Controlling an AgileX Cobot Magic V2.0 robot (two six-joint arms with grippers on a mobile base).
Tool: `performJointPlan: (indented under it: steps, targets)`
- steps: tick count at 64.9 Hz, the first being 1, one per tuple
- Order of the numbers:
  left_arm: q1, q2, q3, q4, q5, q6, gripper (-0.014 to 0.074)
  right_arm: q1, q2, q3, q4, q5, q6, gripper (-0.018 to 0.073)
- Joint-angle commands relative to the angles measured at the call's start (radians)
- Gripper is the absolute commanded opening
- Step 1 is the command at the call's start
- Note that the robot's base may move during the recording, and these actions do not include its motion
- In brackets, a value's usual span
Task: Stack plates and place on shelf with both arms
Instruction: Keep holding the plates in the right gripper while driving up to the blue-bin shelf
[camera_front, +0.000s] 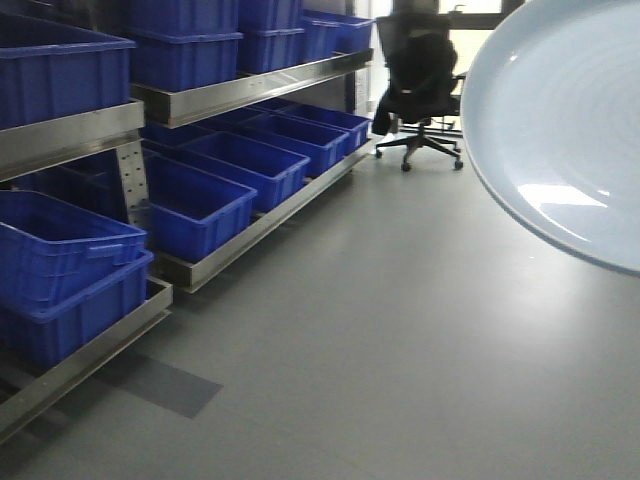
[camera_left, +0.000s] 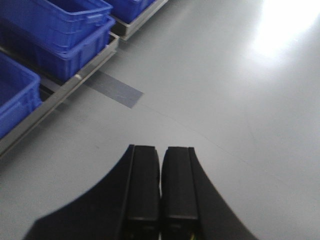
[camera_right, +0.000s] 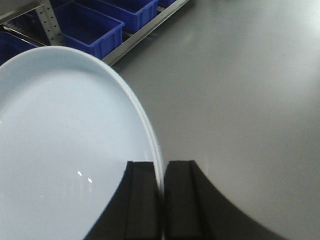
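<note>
Blue bins (camera_front: 200, 200) fill the shelf (camera_front: 250, 88) at left. Left tool (camera_left: 161, 150) is pinched together, empty, above the floor (camera_left: 240, 100). Right tool (camera_right: 162, 167) clamps the plate (camera_right: 65, 140) by its rim, with the dish held aloft and spreading to the tool's left.

Blue bins (camera_front: 205, 195) fill the steel shelf (camera_front: 240, 90), and an office chair (camera_front: 425, 80) stands on the grey floor (camera_front: 380, 320).

No legible writing.
Blue bins (camera_left: 60, 30) up-left of the left claw (camera_left: 161, 149) and the plate (camera_right: 65, 140) held in the right claw (camera_right: 162, 164) show no lettering or marks.
</note>
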Motion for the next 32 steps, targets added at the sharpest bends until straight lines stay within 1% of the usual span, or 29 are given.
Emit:
performJointPlan:
  steps: [1,32]
  targets:
    - [0.003,0.004,-0.030,0.000,-0.078,-0.010,0.0090,-0.007,0.000,-0.033,-0.003,-0.096,-0.002,0.0022]
    - [0.003,0.004,-0.030,0.000,-0.078,-0.010,0.0090,-0.007,0.000,-0.033,-0.003,-0.096,-0.002,0.0022]
